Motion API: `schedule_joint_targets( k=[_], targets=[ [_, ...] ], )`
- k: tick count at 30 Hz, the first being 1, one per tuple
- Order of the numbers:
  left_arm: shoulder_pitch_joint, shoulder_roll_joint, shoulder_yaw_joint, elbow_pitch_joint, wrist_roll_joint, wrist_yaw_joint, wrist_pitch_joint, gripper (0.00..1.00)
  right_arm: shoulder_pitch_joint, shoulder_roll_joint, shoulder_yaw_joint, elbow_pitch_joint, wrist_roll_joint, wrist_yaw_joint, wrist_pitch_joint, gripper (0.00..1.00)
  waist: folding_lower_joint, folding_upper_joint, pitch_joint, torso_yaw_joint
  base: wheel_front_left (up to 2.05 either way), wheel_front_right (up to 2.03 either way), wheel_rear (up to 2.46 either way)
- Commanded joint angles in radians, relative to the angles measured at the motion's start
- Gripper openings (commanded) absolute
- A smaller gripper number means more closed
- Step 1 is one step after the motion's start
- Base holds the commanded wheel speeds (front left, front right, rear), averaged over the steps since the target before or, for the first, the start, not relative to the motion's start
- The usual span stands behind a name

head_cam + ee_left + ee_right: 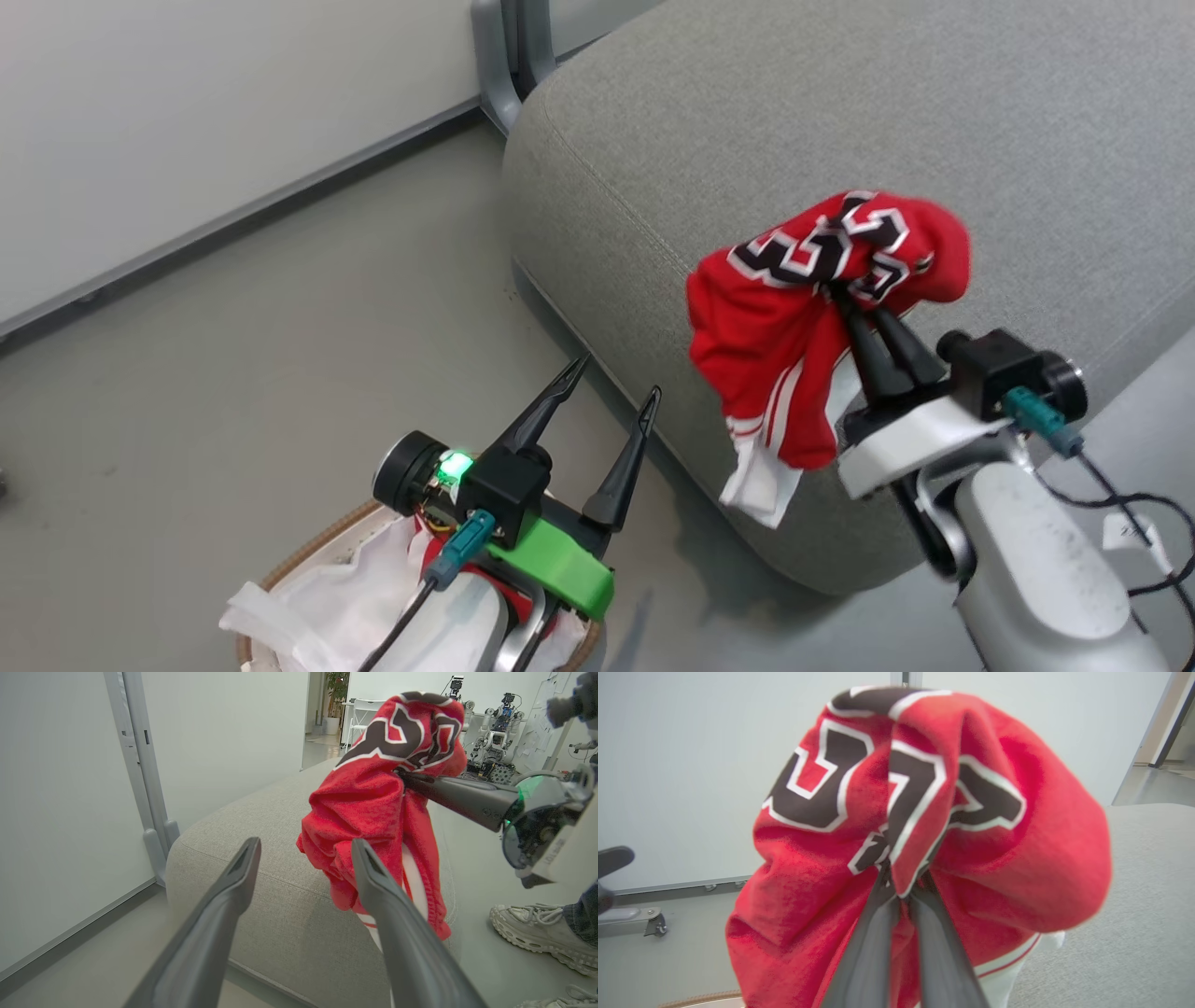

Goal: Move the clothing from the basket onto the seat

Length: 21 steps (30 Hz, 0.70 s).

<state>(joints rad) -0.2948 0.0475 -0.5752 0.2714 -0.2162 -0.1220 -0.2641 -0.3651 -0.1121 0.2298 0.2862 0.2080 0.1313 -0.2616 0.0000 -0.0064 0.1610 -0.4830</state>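
- Now, risk first: the jersey (803, 308) hangs bunched from the right gripper (845, 291), out at the seat's (747, 121) front edge and not lying on top.
- If let go here, the cloth could slide off the rounded edge to the floor. The cause is that the bulk and the white trim dangle low, on the floor side.
- By my reading it needs carrying further in over the cushion before release.
- Second risk: the pinch sits on a small fold near the number, and that fold may slip out during a swing.
- Third risk: fabric drapes over the fingers themselves, so it could snag on opening and get dragged back.
- A person's shoe (532, 928) stands on the floor by the seat, so a wide sweep could come close to it.
- Right gripper: fingers together, clamped on the jersey. The arm reaches up from lower right, fingers angled up and left.
- Left gripper (618, 375): fingers wide apart, holding nothing, raised over the basket (308, 551) and pointing at the seat's edge.
- The basket is on the floor beside the seat, with a white liner (308, 607) showing inside.
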Motion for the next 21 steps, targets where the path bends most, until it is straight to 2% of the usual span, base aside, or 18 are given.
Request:
schedule_joint_targets(
  k=[1,10,14,21],
  targets=[
    [-0.024,0.007,0.008,0.011,0.021,-0.003,0.000,1.00,-0.041,-0.010,-0.029,0.011,-0.007,-0.001,-0.005,0.00,0.0000,0.0064,0.095,0.003,0.00,0.00,0.00],
    [-0.106,0.041,-0.009,0.022,0.068,-0.009,0.000,1.00,-0.313,-0.088,-0.182,0.131,-0.055,-0.001,-0.005,0.00,0.0000,0.0064,0.285,0.090,0.00,0.00,0.00],
    [-0.157,0.060,-0.028,0.016,0.072,-0.009,0.000,1.00,-0.442,-0.122,-0.242,0.215,-0.036,-0.001,-0.005,0.00,0.0000,0.0064,0.362,0.131,0.00,0.00,0.00],
    [-0.230,0.084,-0.048,0.025,0.083,-0.009,0.000,1.00,-0.603,-0.191,-0.302,0.366,-0.064,-0.001,-0.005,0.00,0.0000,0.0064,0.462,0.199,0.00,0.00,0.00]
  ],
)
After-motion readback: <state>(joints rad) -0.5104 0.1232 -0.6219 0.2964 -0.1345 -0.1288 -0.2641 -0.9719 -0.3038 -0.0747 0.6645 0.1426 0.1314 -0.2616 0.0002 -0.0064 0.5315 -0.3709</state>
